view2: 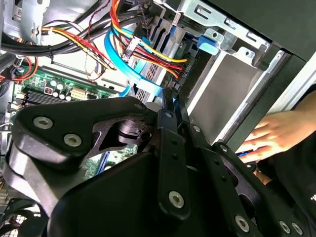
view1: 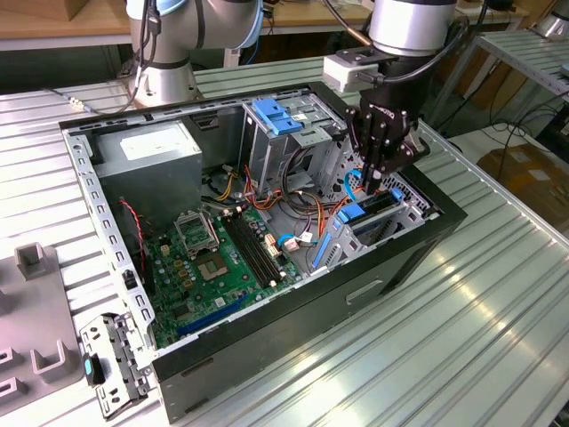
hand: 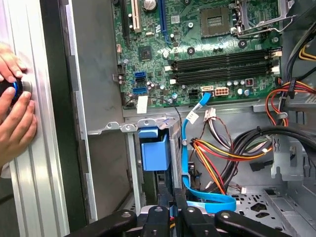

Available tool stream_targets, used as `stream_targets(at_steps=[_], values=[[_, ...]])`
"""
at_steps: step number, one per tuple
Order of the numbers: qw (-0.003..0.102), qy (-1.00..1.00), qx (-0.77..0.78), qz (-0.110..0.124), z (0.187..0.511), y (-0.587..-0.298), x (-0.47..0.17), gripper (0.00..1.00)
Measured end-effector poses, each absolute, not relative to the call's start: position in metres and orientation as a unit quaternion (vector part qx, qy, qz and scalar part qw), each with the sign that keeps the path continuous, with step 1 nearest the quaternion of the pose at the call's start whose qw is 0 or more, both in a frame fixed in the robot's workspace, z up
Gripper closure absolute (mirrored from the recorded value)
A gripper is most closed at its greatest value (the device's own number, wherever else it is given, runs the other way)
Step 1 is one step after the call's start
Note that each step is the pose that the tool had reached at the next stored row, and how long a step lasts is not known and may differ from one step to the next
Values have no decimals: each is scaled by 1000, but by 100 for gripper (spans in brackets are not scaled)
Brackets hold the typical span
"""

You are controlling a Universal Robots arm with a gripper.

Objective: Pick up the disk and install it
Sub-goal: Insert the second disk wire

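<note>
The disk [view1: 373, 210] stands on edge in the drive bay at the corner of the open computer case [view1: 267, 356] on the exterior view's right. Its blue bracket [view1: 351, 213] faces into the case. In the first wrist view the bracket's blue end [hand: 154, 150] fills the slot between the bay's metal walls. My black gripper [view1: 367, 189] hangs straight above the bay, its tips just over the disk's top edge. In both wrist views the gripper [hand: 173, 210] [view2: 170, 101] is almost shut, its thin fingers closed on something thin.
A blue flat cable [hand: 197, 197] and red-yellow wires [view2: 148, 49] run right beside the fingers. The motherboard [view1: 213, 258] and grey power supply [view1: 147, 156] fill the case. A person's hand [hand: 15, 113] [view2: 276, 131] rests just outside the case wall. Grey fixtures [view1: 31, 258] stand at the left.
</note>
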State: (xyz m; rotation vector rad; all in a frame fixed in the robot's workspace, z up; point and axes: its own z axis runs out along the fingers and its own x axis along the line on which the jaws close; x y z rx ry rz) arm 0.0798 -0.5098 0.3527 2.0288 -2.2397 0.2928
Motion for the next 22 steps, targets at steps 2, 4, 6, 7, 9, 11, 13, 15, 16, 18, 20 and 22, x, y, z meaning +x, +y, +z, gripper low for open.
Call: stream_targets(at_steps=[2,4,6,7,9,11,13,15,16,18,20,22], values=[[45,-738,668,89,352,-512,79,84],[40,-738,668,83,352,-515,79,84],[37,-739,668,80,351,-518,79,84],[34,-739,668,80,351,-520,79,84],[30,-739,668,82,351,-521,78,84],[28,-738,669,84,350,-521,76,84],[24,-738,669,81,350,-522,76,84],[22,-738,669,81,350,-523,76,84],[21,-738,669,80,350,-523,76,84],[17,-739,669,79,350,-524,76,84],[12,-739,669,81,350,-526,76,84],[7,-738,670,81,350,-527,75,84]])
